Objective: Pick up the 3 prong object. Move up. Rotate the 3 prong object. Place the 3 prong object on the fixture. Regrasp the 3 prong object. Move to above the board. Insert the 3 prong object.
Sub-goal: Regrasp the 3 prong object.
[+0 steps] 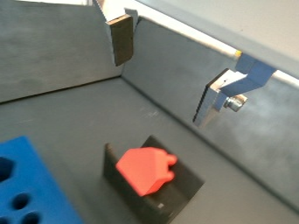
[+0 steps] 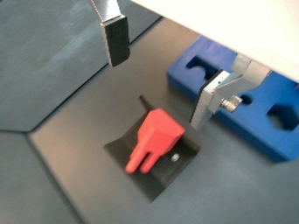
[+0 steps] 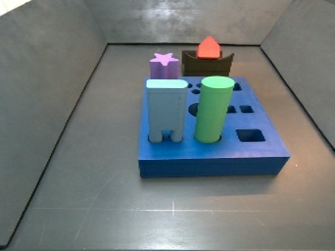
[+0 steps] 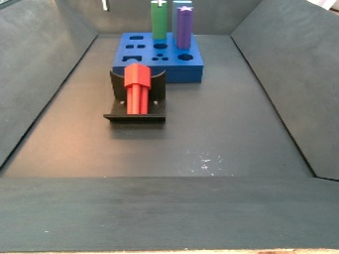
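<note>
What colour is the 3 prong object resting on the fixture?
Bright red 3 prong object, clearest in a side view; open gripper hangs above.

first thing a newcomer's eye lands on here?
The bright red 3 prong object, lying on the dark fixture just in front of the blue board. Next, the pieces standing in the board: green cylinder, light blue block and purple star-topped peg. In both wrist views the gripper hangs open above the red piece, holding nothing.

One red 3 prong object (image 4: 138, 87), one fixture (image 4: 117, 111), one board (image 3: 262, 152), three standing pegs, one gripper (image 2: 163, 72).
</note>
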Tool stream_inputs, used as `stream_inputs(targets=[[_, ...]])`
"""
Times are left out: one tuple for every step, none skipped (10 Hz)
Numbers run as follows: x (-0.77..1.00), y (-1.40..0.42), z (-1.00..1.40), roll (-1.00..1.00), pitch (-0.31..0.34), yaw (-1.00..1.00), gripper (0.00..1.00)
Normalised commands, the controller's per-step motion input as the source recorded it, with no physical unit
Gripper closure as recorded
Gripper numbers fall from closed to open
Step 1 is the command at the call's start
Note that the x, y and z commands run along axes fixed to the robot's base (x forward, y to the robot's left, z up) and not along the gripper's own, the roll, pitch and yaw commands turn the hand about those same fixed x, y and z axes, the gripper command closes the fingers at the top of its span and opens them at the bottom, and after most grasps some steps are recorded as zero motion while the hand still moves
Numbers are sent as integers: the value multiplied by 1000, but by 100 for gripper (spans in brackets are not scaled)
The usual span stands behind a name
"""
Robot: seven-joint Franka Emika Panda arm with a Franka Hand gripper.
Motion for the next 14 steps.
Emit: stream_inputs(targets=[[57, -27, -17, 1000, 48, 44, 0], [74, -30, -15, 1000, 67, 52, 0], [84, -31, -16, 1000, 78, 57, 0], [104, -37, -21, 1000, 115, 76, 0], [111, -39, -24, 1000, 134, 88, 0], [116, -42, -26, 1000, 163, 111, 0], [117, -44, -24, 943, 190, 151, 0], [117, -48, -25, 711, 169, 178, 0], [118, -48, -27, 596, 155, 186, 0], [117, -48, -27, 372, 127, 201, 0], [109, -36, -14, 259, 101, 204, 0], [98, -35, -14, 204, 63, 204, 0], [38, 70, -1000, 251, 151, 166, 0], [45, 70, -1000, 240, 130, 158, 0]])
